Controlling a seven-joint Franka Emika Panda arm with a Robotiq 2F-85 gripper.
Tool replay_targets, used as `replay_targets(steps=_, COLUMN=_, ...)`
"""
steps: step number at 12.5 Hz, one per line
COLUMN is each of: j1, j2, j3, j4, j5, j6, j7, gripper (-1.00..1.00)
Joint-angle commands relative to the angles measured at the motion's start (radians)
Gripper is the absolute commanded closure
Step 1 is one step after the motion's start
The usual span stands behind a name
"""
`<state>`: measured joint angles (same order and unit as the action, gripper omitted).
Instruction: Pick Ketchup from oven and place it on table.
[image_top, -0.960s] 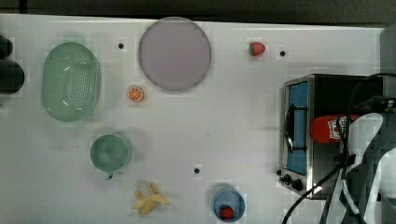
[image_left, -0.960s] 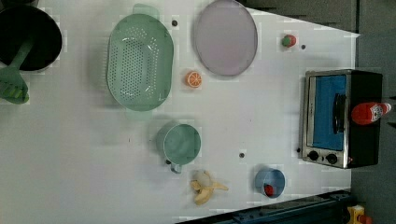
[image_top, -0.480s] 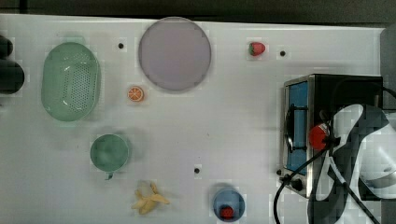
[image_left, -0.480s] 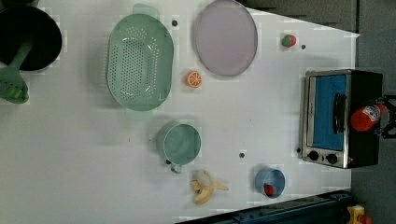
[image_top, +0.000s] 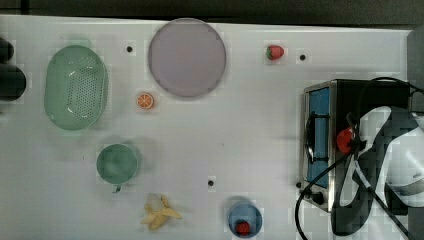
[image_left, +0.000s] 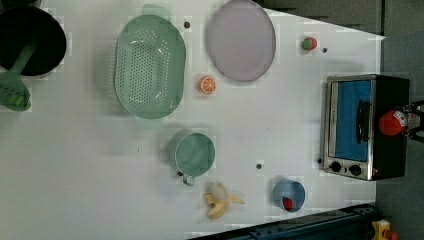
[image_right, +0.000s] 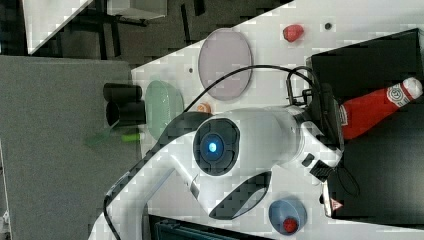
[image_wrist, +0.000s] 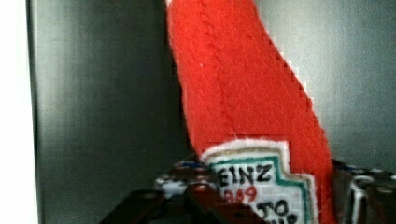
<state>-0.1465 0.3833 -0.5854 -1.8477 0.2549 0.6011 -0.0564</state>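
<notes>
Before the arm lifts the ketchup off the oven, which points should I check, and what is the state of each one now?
1. Ketchup bottle lies on top of the oven: ok.
2. Gripper sits at the bottle's base end: ok.
3. Fingers firmly closed on the bottle: cannot tell.
4. Free table space beside the oven for placing: ok.
5. Cable clear of the bottle: ok.

Top and left views look straight down on the table (image_top: 250, 125); wrist view sits close.
</notes>
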Motion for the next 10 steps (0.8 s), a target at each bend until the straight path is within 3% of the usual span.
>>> replay_targets(steps=1, j1=0.005, j2=-0.031, j3=0.004, j4=0.012, j5=0.0, j6=0.007, j7=0.026, gripper=-0.27)
replay_targets(steps=5, j1=0.037, j2=-0.066, j3=0.005, j4=0.105, j5=-0.048, j6=-0.04, j7=-0.023, gripper=-0.27)
replay_targets(steps=10, j1=0.156, j2=-0.194, j3=0.035, j4=0.231, j5=-0.127, j6=-0.315, j7=-0.053, gripper=-0.27)
